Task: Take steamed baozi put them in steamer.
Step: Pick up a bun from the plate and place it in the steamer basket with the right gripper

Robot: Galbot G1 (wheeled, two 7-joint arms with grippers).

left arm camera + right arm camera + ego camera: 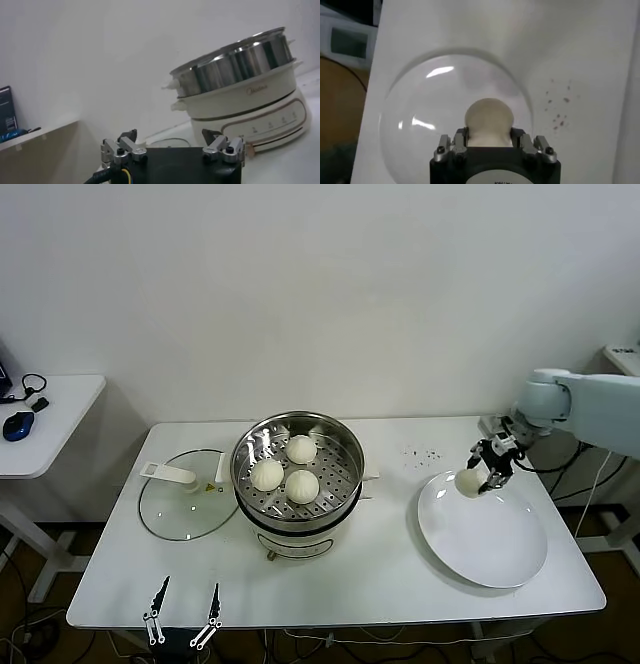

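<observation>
Right gripper is clamped on the last baozi over the plate (three already sit in the steamer); next: carry across, release inside.

In the right wrist view, the lower half of the bun is hidden behind the right gripper, whose body is cut off by the bottom edge. At the head view's lower edge, the left gripper shows only its fingers. The steamer ends just short of the left wrist view's right edge.
</observation>
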